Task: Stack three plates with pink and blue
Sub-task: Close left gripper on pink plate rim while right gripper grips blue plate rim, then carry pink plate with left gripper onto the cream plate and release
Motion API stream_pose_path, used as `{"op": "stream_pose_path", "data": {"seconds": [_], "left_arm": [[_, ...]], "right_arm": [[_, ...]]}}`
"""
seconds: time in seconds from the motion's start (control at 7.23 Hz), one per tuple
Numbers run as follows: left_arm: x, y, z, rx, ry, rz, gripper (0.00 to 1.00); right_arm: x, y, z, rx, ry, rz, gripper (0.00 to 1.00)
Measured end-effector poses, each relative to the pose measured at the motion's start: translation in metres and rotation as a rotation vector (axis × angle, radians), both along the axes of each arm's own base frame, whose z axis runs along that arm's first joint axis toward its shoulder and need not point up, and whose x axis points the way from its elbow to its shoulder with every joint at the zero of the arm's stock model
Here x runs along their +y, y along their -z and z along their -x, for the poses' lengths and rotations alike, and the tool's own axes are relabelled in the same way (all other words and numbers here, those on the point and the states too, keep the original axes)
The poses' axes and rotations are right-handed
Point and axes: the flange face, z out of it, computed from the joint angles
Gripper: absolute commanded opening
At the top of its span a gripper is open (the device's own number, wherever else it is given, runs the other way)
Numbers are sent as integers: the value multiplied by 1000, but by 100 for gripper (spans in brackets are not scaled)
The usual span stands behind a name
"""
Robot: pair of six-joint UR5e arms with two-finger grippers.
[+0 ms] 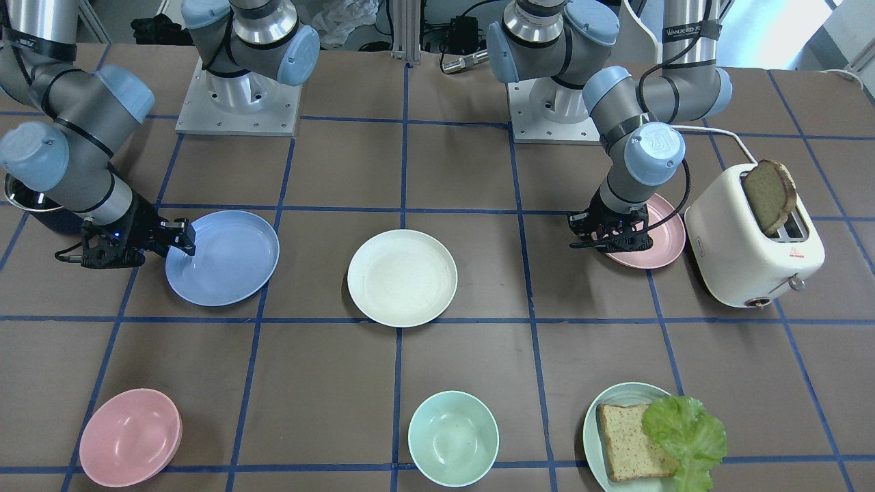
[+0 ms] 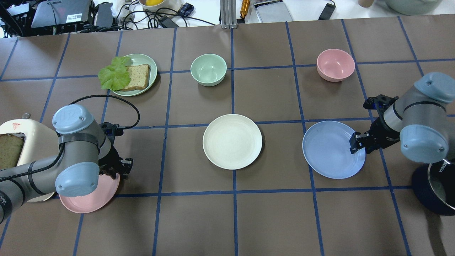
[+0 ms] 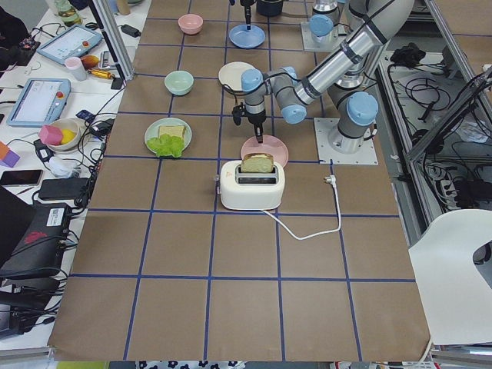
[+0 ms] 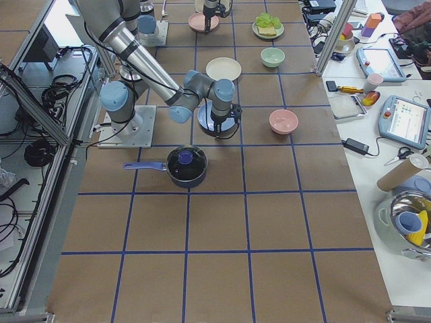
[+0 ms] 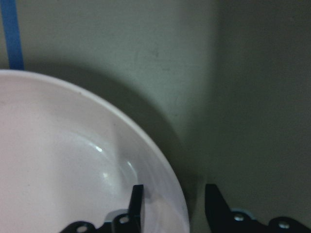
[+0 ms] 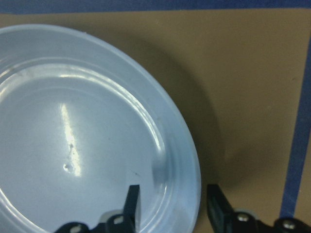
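The pink plate (image 1: pixel 662 236) lies on the table beside the toaster. My left gripper (image 1: pixel 610 240) is at its rim. In the left wrist view the jaws (image 5: pixel 172 191) stand open astride the pink rim (image 5: pixel 160 194), one finger inside and one outside. The light blue plate (image 1: pixel 225 258) lies on the table's other side. My right gripper (image 1: pixel 183 236) is at its edge, and in the right wrist view its jaws (image 6: pixel 172 191) are open astride the blue rim (image 6: pixel 187 160). The cream-white plate (image 1: pixel 402 277) lies alone in the middle between them.
A white toaster (image 1: pixel 752 239) with a bread slice stands close beside the pink plate. A dark pot (image 2: pixel 435 192) sits behind my right arm. A pink bowl (image 1: pixel 130 437), a mint bowl (image 1: pixel 452 437) and a pale green plate (image 1: pixel 593 420) with bread and lettuce line the far edge.
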Motion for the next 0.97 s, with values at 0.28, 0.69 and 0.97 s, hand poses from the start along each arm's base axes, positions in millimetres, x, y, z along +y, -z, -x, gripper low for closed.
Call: {"op": "stream_pose_path", "data": {"seconds": [0.28,0.69,0.97], "left_arm": [[-6,-13,8,-2,20,36,0],[-45,-58,49,0,68,108,0],[-81,-97,101,-2,59,140,0]], "right_arm": [[1,0,0,-2,0,-4,0],[0,-5,1,5,-11,8,0],[-6,-15,4,13,-7,26,0]]}}
